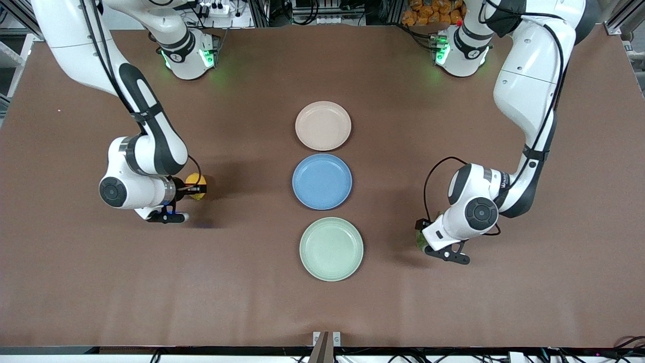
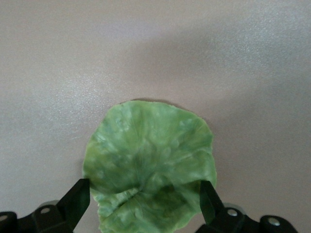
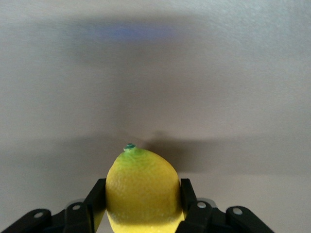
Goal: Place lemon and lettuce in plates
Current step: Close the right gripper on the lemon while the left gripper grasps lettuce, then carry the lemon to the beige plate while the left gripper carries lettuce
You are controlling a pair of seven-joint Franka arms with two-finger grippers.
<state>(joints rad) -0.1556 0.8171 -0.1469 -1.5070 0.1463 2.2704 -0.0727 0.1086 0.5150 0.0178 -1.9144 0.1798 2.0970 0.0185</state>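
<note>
**Both pickups under way, plates unfilled**

At the right arm's end of the table, the right gripper (image 1: 197,190) has its fingers (image 3: 95,200) pressed against both flanks of the lemon (image 3: 142,190), a firm pinch. Toward the left arm's end, the left gripper (image 1: 422,237) is low over the lettuce (image 2: 150,170), fingers (image 2: 77,196) spread wide at the leaf's edges and apparently not yet pinching it. 3 plates line the table's middle: beige-pink plate (image 1: 323,125), blue plate (image 1: 322,181), mint plate (image 1: 331,248), all bare. I judge this the grasping step. Next, the left fingers must close, then each arm must lift and carry its item over a plate.
</note>
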